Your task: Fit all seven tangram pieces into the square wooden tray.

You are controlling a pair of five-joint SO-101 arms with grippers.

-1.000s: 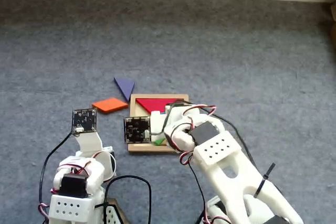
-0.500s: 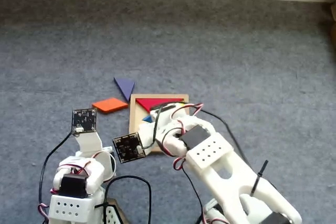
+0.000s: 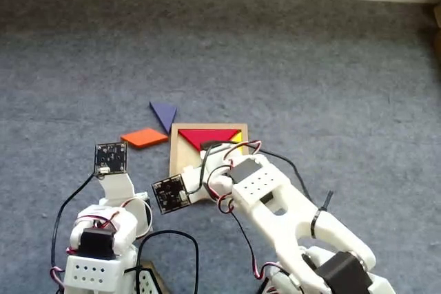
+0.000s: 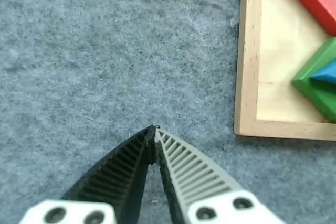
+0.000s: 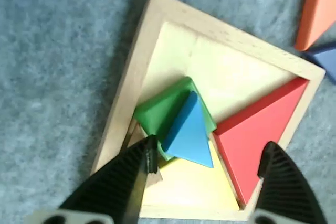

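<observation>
Standing beside the table, I see a grey carpet (image 3: 310,67) covering it and the square wooden tray (image 3: 175,153) lying just ahead of the two arms. The right arm (image 3: 275,201) stretches out over the near half of the tray. Its right gripper (image 5: 210,150) hangs above the tray with both fingers spread wide and nothing between them.

Inside the tray, the red triangle (image 5: 257,129) lies flat along one wall, and a yellow piece (image 5: 194,187) lies flat next to it. A green piece (image 5: 155,114) sits against the neighbouring wall. The blue triangle (image 5: 186,132) rests on top of the green piece rather than on the tray floor, with one corner reaching out over the yellow piece. Beyond the green piece, a stretch of the pale tray floor lies bare.

The left arm (image 3: 114,222) sits folded close to its base, on the carpet side of the tray. Its left gripper (image 4: 154,135) points down at the carpet, near the tray's outer rim but apart from it. Its fingers are pressed together at the tips and hold nothing.

Two pieces lie on the carpet outside the tray. An orange piece (image 3: 144,138) sits just off the tray's far corner on the left arm's side. A dark blue triangle (image 3: 164,113) lies close beside it, a little farther from the arms.
</observation>
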